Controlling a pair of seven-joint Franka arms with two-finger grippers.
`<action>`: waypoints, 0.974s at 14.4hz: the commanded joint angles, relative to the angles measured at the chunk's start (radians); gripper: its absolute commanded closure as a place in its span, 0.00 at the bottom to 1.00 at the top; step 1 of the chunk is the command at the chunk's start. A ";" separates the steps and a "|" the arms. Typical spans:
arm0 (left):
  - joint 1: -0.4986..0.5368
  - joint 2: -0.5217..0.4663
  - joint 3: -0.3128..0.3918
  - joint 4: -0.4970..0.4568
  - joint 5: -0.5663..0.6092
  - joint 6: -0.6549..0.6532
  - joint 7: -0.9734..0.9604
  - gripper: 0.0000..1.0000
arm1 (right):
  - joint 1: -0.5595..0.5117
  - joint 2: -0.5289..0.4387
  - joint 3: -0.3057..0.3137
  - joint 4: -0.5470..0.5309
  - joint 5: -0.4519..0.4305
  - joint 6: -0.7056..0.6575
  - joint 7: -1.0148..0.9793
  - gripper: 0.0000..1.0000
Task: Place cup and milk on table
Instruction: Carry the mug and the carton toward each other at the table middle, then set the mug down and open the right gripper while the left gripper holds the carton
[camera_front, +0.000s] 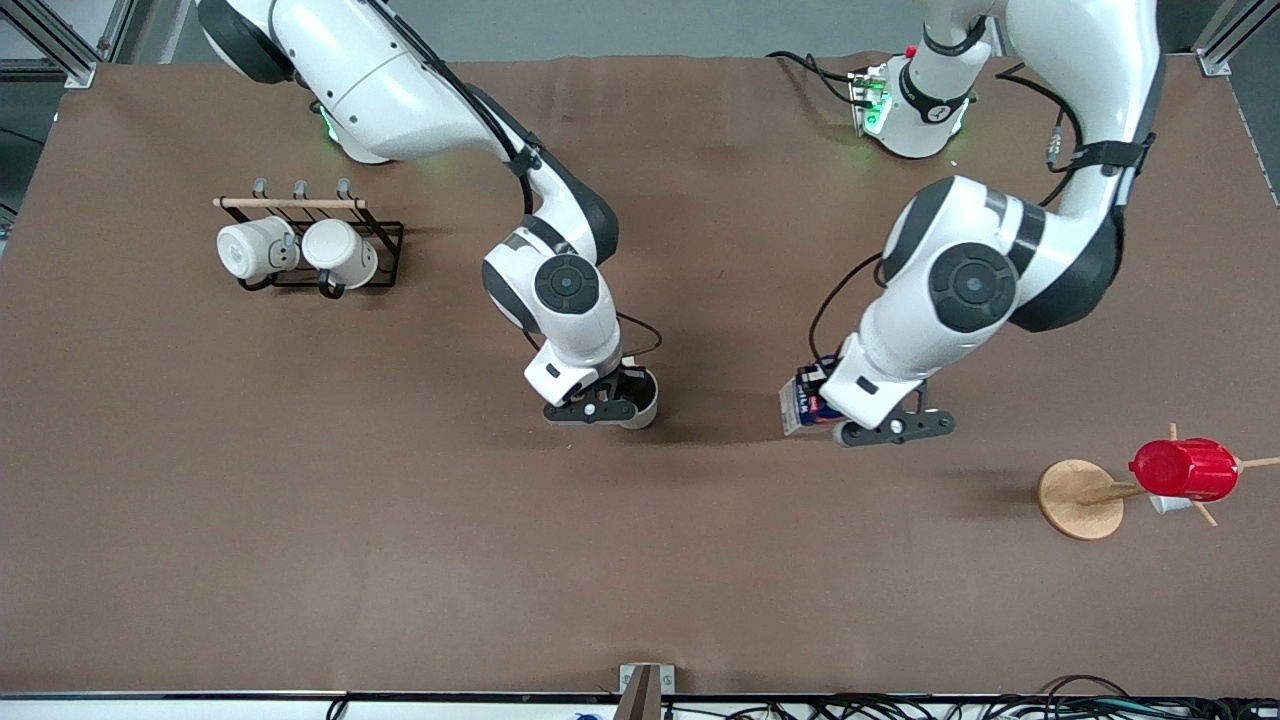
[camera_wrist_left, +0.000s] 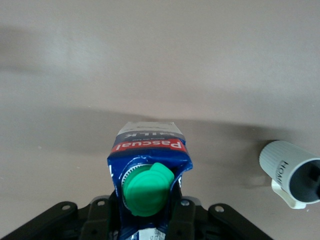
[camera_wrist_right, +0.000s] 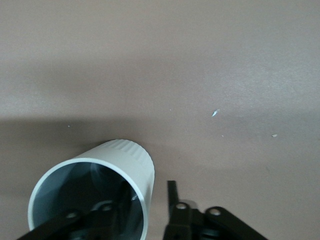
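Observation:
The cup is a cream-white mug with a dark grey inside, standing upright on the brown table near its middle. My right gripper is open over its rim. In the right wrist view one finger sits inside the cup and the other finger stands outside, with a gap to the wall. The milk, a blue and white carton with a green cap, is pinched in my left gripper, tilted, held well up over the table beside the cup. The cup also shows in the left wrist view.
A black wire rack with two all-white mugs stands toward the right arm's end. A wooden peg stand holding a bright red cup stands toward the left arm's end, nearer to the front camera than the milk.

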 joint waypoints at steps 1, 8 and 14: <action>-0.050 0.044 0.002 0.055 0.003 0.006 -0.076 0.64 | -0.003 -0.019 0.002 0.000 -0.021 0.000 0.025 0.00; -0.145 0.191 0.005 0.217 0.011 0.076 -0.104 0.64 | -0.209 -0.350 0.009 -0.002 -0.016 -0.348 0.065 0.00; -0.203 0.231 0.014 0.216 0.013 0.123 -0.101 0.64 | -0.519 -0.554 0.058 0.000 0.016 -0.549 -0.087 0.00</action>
